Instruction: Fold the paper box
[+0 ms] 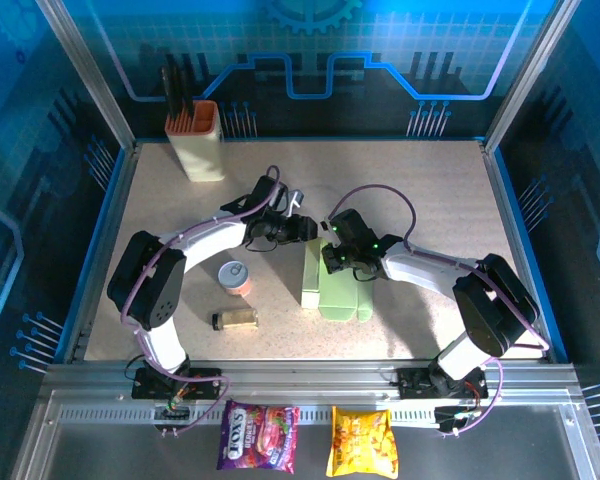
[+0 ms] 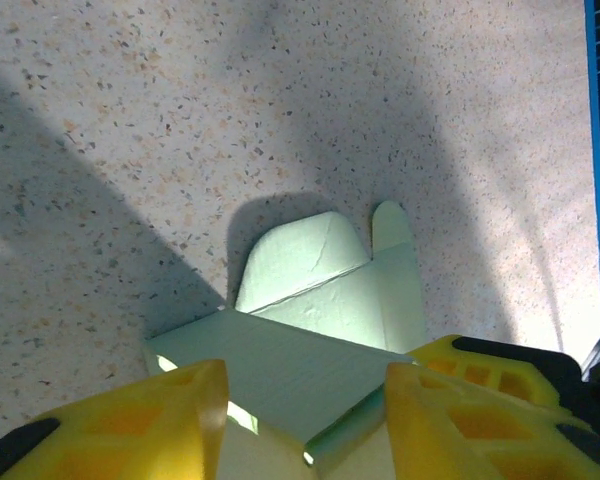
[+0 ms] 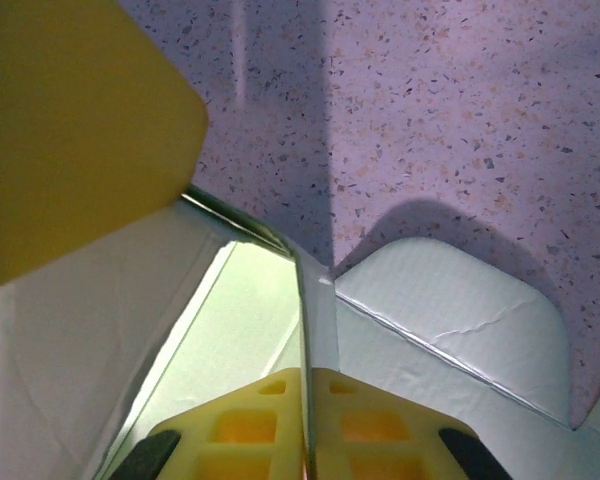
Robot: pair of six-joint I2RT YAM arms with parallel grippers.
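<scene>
Pale green card, the box [image 1: 340, 292] lies on the table [image 1: 430, 190], just right of centre, with a rounded flap [image 2: 300, 255] flat on the tabletop at its far end. The right claw [image 1: 330, 256] is pinched tight on a thin raised wall of the box, seen edge-on against a yellow finger [image 3: 360, 425]. The left claw [image 1: 302, 229] hangs at the far end, jaws partly apart astride a panel. A can [image 1: 237, 277] and a jar [image 1: 235, 319] sit left of the box
</scene>
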